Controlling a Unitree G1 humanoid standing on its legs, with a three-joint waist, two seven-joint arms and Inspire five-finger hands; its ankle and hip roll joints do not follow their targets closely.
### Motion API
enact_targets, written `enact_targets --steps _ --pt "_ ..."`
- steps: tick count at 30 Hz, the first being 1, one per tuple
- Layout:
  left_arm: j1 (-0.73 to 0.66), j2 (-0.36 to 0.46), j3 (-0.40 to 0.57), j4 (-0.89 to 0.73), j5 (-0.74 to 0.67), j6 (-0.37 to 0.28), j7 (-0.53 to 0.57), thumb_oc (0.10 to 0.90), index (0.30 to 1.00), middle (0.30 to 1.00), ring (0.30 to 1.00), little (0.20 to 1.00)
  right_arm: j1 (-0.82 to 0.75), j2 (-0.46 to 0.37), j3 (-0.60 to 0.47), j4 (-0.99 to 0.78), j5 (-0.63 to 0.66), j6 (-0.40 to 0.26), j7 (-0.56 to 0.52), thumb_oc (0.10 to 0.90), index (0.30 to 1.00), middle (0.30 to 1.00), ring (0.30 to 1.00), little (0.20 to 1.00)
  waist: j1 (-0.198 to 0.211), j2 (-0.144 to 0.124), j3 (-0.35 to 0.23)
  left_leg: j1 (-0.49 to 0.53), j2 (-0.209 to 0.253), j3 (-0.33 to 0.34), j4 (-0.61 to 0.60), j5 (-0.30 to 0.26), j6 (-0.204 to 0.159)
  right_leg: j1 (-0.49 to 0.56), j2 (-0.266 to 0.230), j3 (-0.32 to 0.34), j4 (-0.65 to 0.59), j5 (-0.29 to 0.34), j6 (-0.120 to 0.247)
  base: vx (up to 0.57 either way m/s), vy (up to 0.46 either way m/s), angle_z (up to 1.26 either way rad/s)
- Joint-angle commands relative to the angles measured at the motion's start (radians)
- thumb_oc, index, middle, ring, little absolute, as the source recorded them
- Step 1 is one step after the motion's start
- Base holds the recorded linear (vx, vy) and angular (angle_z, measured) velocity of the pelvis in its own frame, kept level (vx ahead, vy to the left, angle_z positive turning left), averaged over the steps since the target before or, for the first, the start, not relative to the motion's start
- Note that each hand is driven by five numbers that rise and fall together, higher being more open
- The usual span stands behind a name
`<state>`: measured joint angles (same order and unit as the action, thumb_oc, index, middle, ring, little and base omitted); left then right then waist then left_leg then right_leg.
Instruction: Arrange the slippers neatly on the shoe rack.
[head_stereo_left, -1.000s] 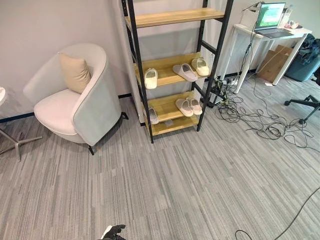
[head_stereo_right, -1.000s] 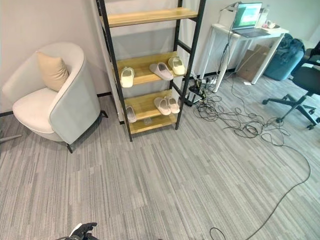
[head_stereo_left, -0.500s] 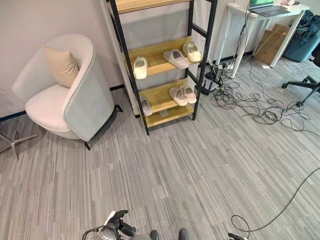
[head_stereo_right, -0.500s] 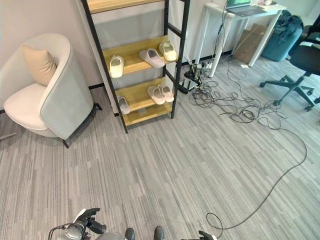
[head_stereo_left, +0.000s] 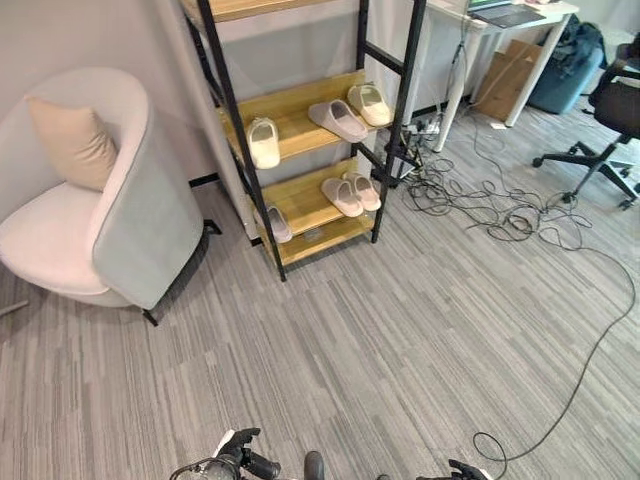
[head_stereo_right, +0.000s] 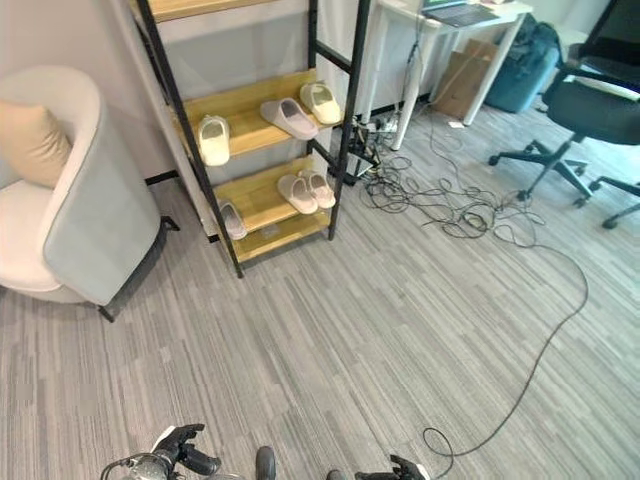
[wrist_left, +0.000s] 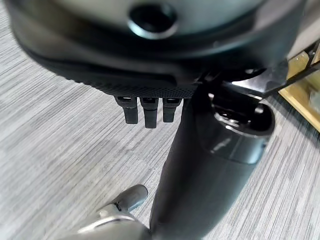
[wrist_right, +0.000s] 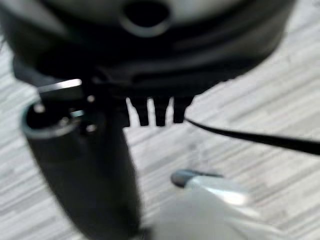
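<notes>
Carpet, shoe rack (head_stereo_left: 300, 110), slippers (head_stereo_left: 340, 120) seemingly shelved.

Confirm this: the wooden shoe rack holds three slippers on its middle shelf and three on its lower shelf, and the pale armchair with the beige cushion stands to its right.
Wrong on one point: the left eye view shows the pale armchair with the beige cushion standing left of the wooden shoe rack, not right. Three slippers on the middle shelf and three on the lower shelf is correct.
</notes>
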<state>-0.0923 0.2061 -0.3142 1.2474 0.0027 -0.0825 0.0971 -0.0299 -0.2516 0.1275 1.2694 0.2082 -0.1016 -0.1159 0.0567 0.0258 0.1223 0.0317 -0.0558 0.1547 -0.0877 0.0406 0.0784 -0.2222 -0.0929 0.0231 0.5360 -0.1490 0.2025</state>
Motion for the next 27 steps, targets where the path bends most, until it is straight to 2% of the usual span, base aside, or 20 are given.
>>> enact_targets --steps 1,4,6,7,8,12,14,16,17,19,20,21,22,23,24,25,26,27 --pt "-0.019 -0.008 0.008 0.009 -0.008 -0.028 0.013 0.8 0.9 0.9 0.9 0.9 0.008 -0.048 0.019 -0.031 -0.016 -0.016 -0.017 0.8 0.9 0.9 0.9 0.9 0.013 0.02 0.001 -0.06 0.013 -0.066 0.053 -0.014 -0.07 0.073 0.022 -0.088 -0.081 0.199 -0.04 0.31 0.097 0.1" --pt "-0.018 -0.009 0.007 0.017 -0.011 -0.029 0.009 0.8 0.9 0.9 0.9 0.9 0.003 -0.051 0.029 -0.029 -0.017 -0.014 -0.013 0.8 0.9 0.9 0.9 0.9 -0.005 0.021 -0.004 0.007 0.013 -0.082 0.02 -0.041 -0.075 0.04 0.024 -0.137 -0.212 0.159 -0.06 0.33 -0.019 0.09" --pt "-0.018 -0.01 0.008 0.03 -0.008 -0.031 0.007 0.8 0.9 0.9 0.9 0.9 -0.001 -0.054 0.034 -0.027 -0.016 -0.013 -0.012 0.8 0.9 0.9 0.9 0.9 -0.02 0.013 -0.003 0.041 0.002 -0.098 0.006 -0.058 -0.079 0.01 0.044 -0.132 -0.336 0.196 -0.054 0.27 -0.069 -0.07" --pt "-0.018 -0.011 0.008 0.03 -0.008 -0.031 0.007 0.8 0.9 0.9 0.9 0.9 -0.001 -0.055 0.034 -0.027 -0.016 -0.013 -0.012 0.8 0.9 0.9 0.9 0.9 -0.02 0.014 -0.003 0.042 0.002 -0.098 0.005 -0.058 -0.079 0.011 0.044 -0.132 -0.337 0.196 -0.054 0.46 -0.16 0.05" --pt "-0.026 -0.015 0.01 0.038 0.003 -0.034 0.007 0.8 0.9 0.9 0.9 0.9 -0.002 -0.055 0.035 -0.029 -0.015 -0.008 -0.009 0.8 0.9 0.9 0.9 0.9 -0.048 0.005 0.001 0.087 -0.012 -0.131 0.0 -0.092 -0.092 -0.039 0.053 -0.12 -0.486 0.269 -0.026 0.36 -0.128 0.12" --pt "-0.016 -0.022 0.009 0.049 0.019 -0.037 0.007 0.8 0.9 0.9 0.9 0.9 0.013 -0.054 0.036 -0.024 -0.015 -0.008 -0.008 0.8 0.9 0.9 0.9 0.9 -0.055 -0.002 -0.009 0.13 -0.01 -0.15 0.0 -0.129 -0.104 -0.011 0.046 -0.121 -0.527 0.301 -0.024 0.34 -0.156 0.35" --pt "-0.007 -0.03 0.016 0.054 0.022 -0.034 0.007 0.8 0.9 0.9 0.9 0.9 0.023 -0.056 0.034 -0.023 -0.014 -0.009 -0.006 0.8 0.9 0.9 0.9 0.9 -0.057 0.004 -0.029 0.152 0.018 -0.16 0.0 -0.143 -0.121 0.008 0.051 -0.123 -0.515 0.294 -0.035 0.34 -0.214 0.46" --pt "-0.004 -0.033 0.018 0.051 0.015 -0.033 0.005 0.8 0.9 0.9 0.9 0.9 0.021 -0.058 0.038 -0.018 -0.01 -0.009 -0.005 0.8 0.9 0.9 0.9 0.9 -0.052 0.007 -0.031 0.133 0.043 -0.156 0.065 -0.125 -0.144 0.032 0.056 -0.13 -0.504 0.278 -0.05 0.24 -0.193 0.26" --pt "-0.003 -0.033 0.018 0.051 0.015 -0.033 0.005 0.8 0.9 0.9 0.9 0.9 0.021 -0.058 0.038 -0.018 -0.01 -0.009 -0.004 0.8 0.9 0.9 0.9 0.9 -0.053 0.007 -0.031 0.131 0.043 -0.156 0.067 -0.126 -0.144 0.032 0.056 -0.131 -0.504 0.278 -0.051 0.15 -0.164 0.11" --pt "-0.011 -0.033 0.014 0.039 0.011 -0.034 0.003 0.8 0.9 0.9 0.9 0.9 0.012 -0.064 0.042 -0.025 0.002 -0.013 -0.004 0.8 0.9 0.9 0.9 0.9 -0.047 0.001 -0.021 0.073 0.063 -0.144 0.198 -0.086 -0.173 0.067 0.057 -0.134 -0.507 0.253 -0.071 0.15 -0.215 0.01" --pt "-0.019 -0.032 0.005 0.027 0.005 -0.035 0.002 0.8 0.9 0.9 0.9 0.9 0.003 -0.071 0.052 -0.036 0.011 -0.019 -0.003 0.8 0.9 0.9 0.9 0.9 -0.033 -0.017 -0.001 -0.019 0.071 -0.132 0.353 -0.035 -0.183 0.103 0.051 -0.126 -0.515 0.234 -0.088 0.14 -0.205 0.11" --pt "-0.02 -0.032 0.005 0.027 0.005 -0.035 0.002 0.8 0.9 0.9 0.9 0.9 0.003 -0.071 0.052 -0.036 0.011 -0.019 -0.003 0.8 0.9 0.9 0.9 0.9 -0.034 -0.016 -0.002 -0.023 0.072 -0.133 0.36 -0.038 -0.183 0.101 0.052 -0.127 -0.515 0.234 -0.088 0.14 -0.217 0.21" --pt "-0.022 -0.03 0.003 0.023 0.002 -0.033 0.005 0.8 0.9 0.9 0.9 0.9 -0.003 -0.074 0.052 -0.036 0.015 -0.019 -0.008 0.8 0.9 0.9 0.9 0.9 -0.027 -0.027 0.008 -0.058 0.083 -0.119 0.416 -0.016 -0.18 0.116 0.047 -0.126 -0.516 0.223 -0.099 0.18 -0.172 0.11" --pt "-0.026 -0.029 -0.004 0.015 -0.004 -0.032 0.006 0.8 0.9 0.9 0.9 0.9 -0.004 -0.08 0.055 -0.033 0.019 -0.015 -0.01 0.8 0.9 0.9 0.9 0.9 -0.017 -0.038 0.017 -0.108 0.1 -0.077 0.443 -0.029 -0.164 0.144 0.041 -0.135 -0.517 0.203 -0.108 0.31 -0.224 0.12" --pt "-0.024 -0.029 -0.004 0.014 -0.006 -0.032 0.006 0.8 0.9 0.9 0.9 0.9 -0.005 -0.082 0.056 -0.037 0.022 -0.019 -0.008 0.8 0.9 0.9 0.9 0.9 -0.007 -0.047 0.016 -0.132 0.086 -0.063 0.406 -0.059 -0.152 0.158 0.04 -0.141 -0.523 0.195 -0.108 0.26 -0.139 0.04" --pt "-0.024 -0.029 -0.004 0.014 -0.006 -0.032 0.006 0.8 0.9 0.9 0.9 0.9 -0.004 -0.082 0.056 -0.037 0.022 -0.019 -0.008 0.8 0.9 0.9 0.9 0.9 -0.007 -0.046 0.018 -0.13 0.087 -0.063 0.409 -0.063 -0.151 0.162 0.04 -0.141 -0.523 0.193 -0.107 0.28 -0.058 0.02" --pt "-0.018 -0.03 -0.004 0.018 -0.004 -0.029 0.004 0.8 0.9 0.9 0.9 0.9 -0.001 -0.084 0.055 -0.037 0.021 -0.02 -0.009 0.8 0.9 0.9 0.9 0.9 0.001 -0.04 0.009 -0.126 0.068 -0.057 0.321 -0.089 -0.145 0.183 0.048 -0.146 -0.53 0.176 -0.103 0.25 -0.014 -0.06" --pt "-0.015 -0.031 -0.004 0.022 -0.001 -0.029 0.0 0.8 0.9 0.9 0.9 0.9 0.003 -0.084 0.054 -0.036 0.019 -0.021 -0.008 0.8 0.9 0.9 0.9 0.9 0.004 -0.035 0.008 -0.136 0.057 -0.054 0.277 -0.076 -0.145 0.198 0.053 -0.15 -0.536 0.167 -0.101 0.35 -0.027 -0.03"
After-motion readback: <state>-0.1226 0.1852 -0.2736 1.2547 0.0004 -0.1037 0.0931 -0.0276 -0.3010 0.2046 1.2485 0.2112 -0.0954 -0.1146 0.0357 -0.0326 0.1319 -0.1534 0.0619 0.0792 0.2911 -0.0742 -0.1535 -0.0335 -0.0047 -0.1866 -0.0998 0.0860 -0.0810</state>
